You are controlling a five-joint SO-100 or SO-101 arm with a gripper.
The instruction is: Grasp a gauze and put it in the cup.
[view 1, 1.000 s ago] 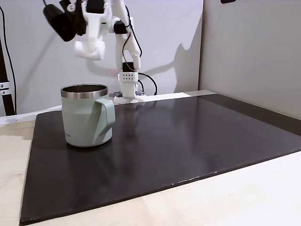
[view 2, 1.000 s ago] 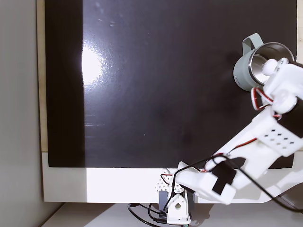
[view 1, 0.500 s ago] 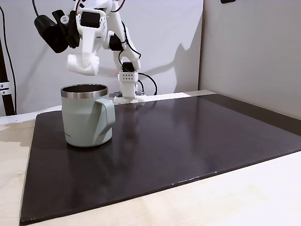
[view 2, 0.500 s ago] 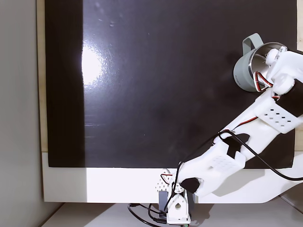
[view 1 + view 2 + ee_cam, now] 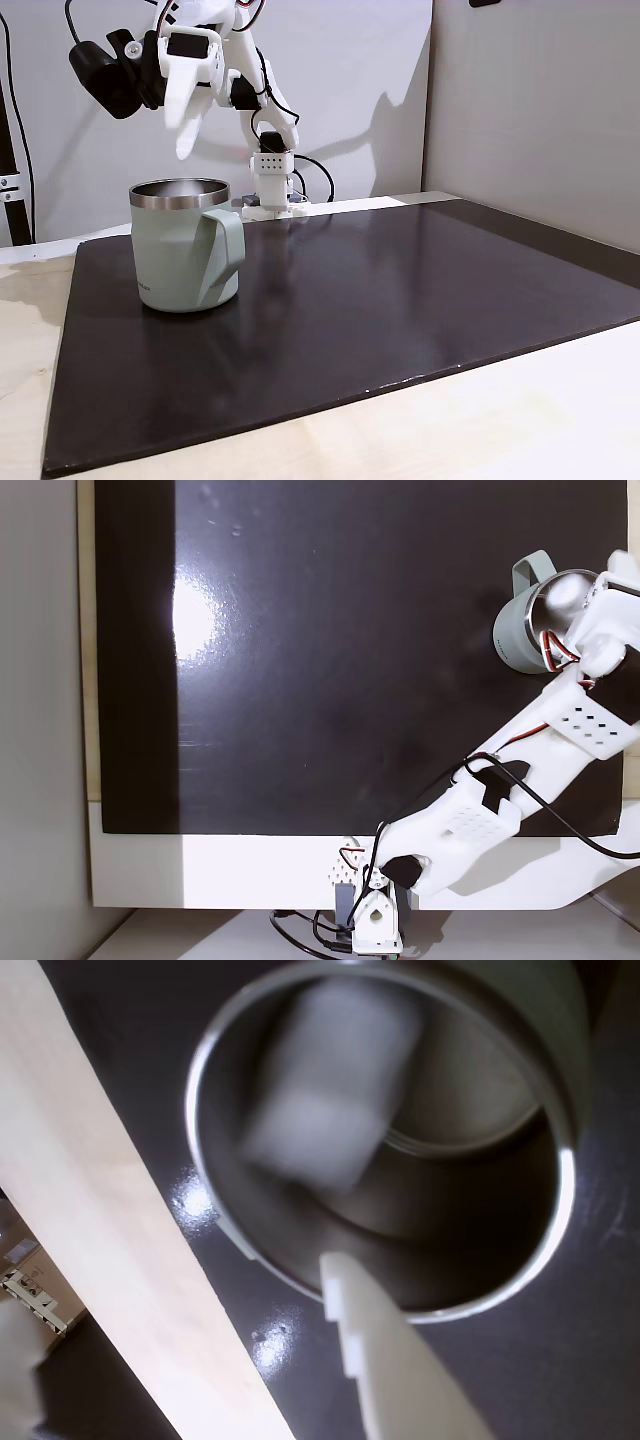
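The cup (image 5: 185, 250) is a sage-green mug with a steel rim, standing at the left of the black mat. My gripper (image 5: 188, 140) hangs just above its mouth, open, its fingers pointing down with nothing between them. In the wrist view I look straight into the cup (image 5: 545, 1020). The gauze (image 5: 325, 1090) shows there as a white, motion-blurred lump inside the steel interior. One white finger (image 5: 385, 1360) reaches in from the bottom edge. From above, the gripper (image 5: 608, 578) overlaps the cup (image 5: 512, 640), and the gauze (image 5: 560, 595) is a pale blur inside.
The black mat (image 5: 400, 300) lies on a light wooden table (image 5: 500, 420). The arm's base (image 5: 272, 190) stands at the mat's far edge with cables behind it. A grey wall (image 5: 540, 110) rises on the right.
The gripper swung over the cup holding the white gauze, then opened. The gauze has left the fingers and is now inside the cup.
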